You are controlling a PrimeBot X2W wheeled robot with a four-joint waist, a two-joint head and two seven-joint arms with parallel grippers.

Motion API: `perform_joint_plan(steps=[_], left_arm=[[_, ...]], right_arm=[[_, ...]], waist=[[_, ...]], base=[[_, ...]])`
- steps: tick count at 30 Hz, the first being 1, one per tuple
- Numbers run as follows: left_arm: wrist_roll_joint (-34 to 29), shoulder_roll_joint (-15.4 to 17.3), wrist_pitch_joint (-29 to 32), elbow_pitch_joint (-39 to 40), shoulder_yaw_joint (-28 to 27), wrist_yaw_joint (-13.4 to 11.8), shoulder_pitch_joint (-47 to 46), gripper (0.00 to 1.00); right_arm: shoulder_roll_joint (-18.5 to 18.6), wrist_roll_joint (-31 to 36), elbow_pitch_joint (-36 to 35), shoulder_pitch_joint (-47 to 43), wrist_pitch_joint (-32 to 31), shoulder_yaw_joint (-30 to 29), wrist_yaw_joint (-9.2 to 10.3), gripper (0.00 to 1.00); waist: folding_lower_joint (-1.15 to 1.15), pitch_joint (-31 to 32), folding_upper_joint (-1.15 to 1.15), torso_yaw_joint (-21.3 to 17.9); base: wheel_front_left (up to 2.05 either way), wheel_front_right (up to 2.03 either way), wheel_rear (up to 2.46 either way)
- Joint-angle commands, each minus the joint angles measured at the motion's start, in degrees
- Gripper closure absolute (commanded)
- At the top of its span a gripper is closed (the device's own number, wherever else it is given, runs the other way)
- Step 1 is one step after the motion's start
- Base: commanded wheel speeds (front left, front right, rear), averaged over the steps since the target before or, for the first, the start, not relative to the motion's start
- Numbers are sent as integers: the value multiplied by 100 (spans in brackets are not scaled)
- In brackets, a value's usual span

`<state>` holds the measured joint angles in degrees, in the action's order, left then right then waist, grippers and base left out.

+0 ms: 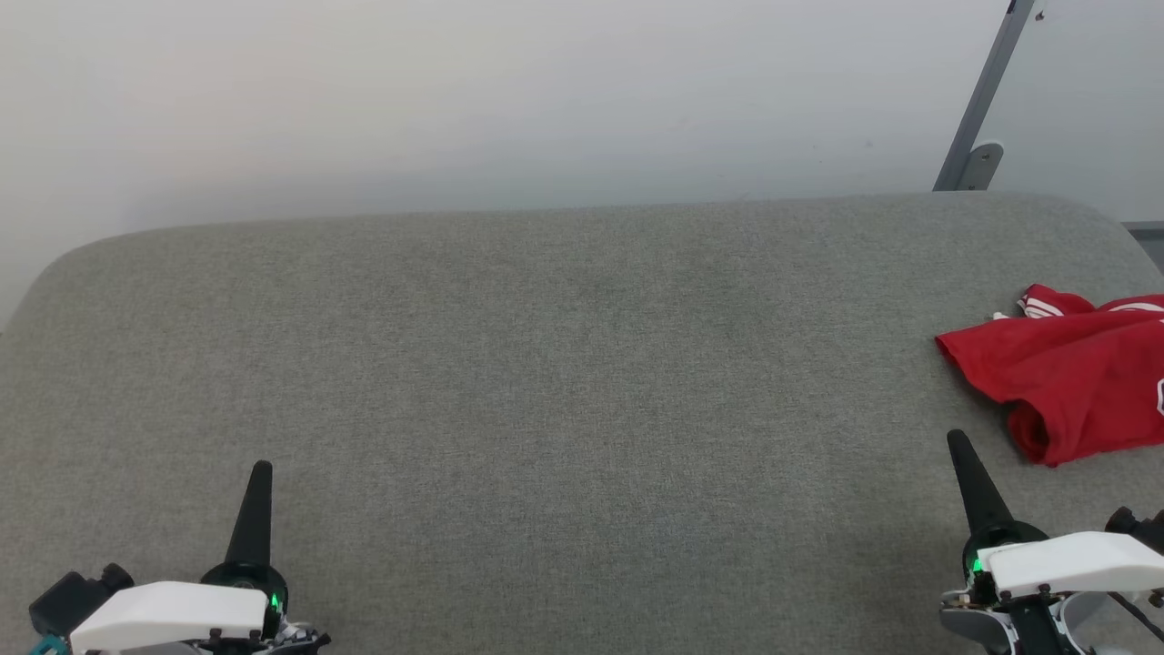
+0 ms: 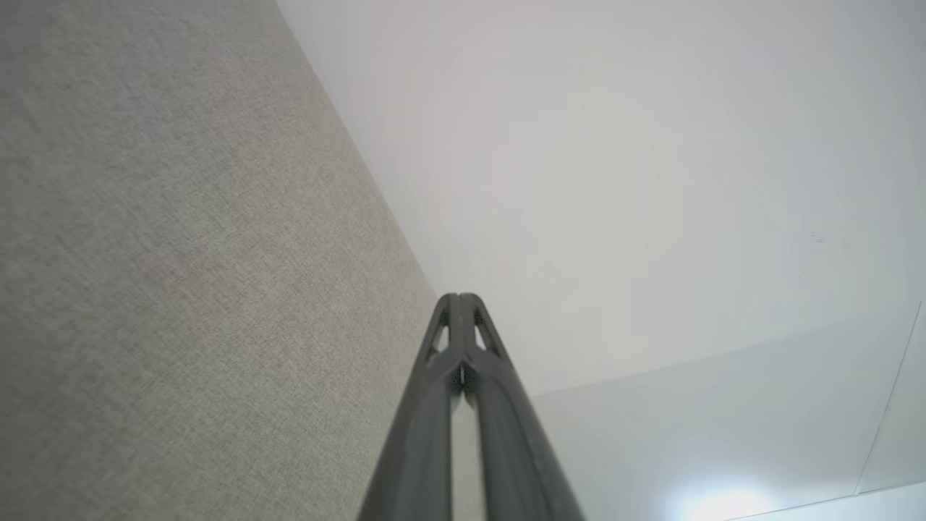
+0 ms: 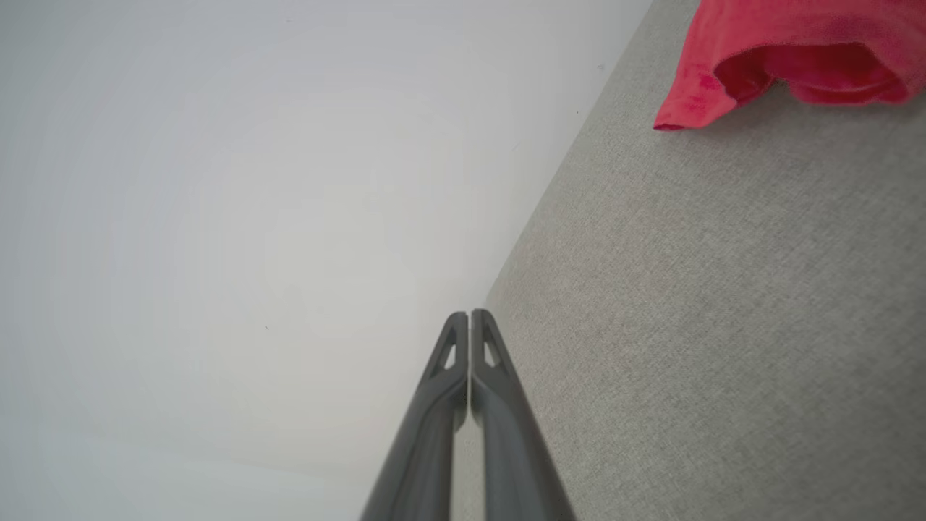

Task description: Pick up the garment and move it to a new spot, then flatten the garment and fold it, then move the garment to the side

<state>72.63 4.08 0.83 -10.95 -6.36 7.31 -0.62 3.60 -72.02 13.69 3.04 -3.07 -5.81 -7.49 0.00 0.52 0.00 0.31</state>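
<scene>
The garment (image 1: 1073, 377) is a crumpled red shirt with a bit of red-white striped trim, lying at the right edge of the grey fabric surface (image 1: 564, 391) and partly cut off by the head view's border. In the right wrist view the garment (image 3: 788, 54) lies at the top right. My right gripper (image 1: 957, 440) is shut and empty, just left of and nearer than the garment, not touching it; its tips (image 3: 469, 314) meet. At the lower left, far from the shirt, my left gripper (image 1: 262, 466) is shut with nothing in it (image 2: 459, 297).
A pale wall rises behind the surface's rounded far edge. A grey metal strut with a bracket (image 1: 980, 118) leans at the back right. The broad grey surface stretches between the two grippers and beyond them.
</scene>
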Motion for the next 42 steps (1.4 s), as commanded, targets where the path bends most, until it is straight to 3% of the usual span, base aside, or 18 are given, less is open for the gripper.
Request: perform_joint_plan(steps=[1, 42], left_arm=[[172, 21, 32, 6, 3, 20, -122, 100], [1842, -94, 517, -292, 10, 30, -546, 100]], right_arm=[[-13, -133, -14, 130, -34, -21, 0, 100], [-75, -1874, 35, 332, -330, -80, 0, 100]], waist=[[0, -2, 0, -1], [0, -61, 0, -27]], base=[[0, 0, 0], [0, 0, 0]])
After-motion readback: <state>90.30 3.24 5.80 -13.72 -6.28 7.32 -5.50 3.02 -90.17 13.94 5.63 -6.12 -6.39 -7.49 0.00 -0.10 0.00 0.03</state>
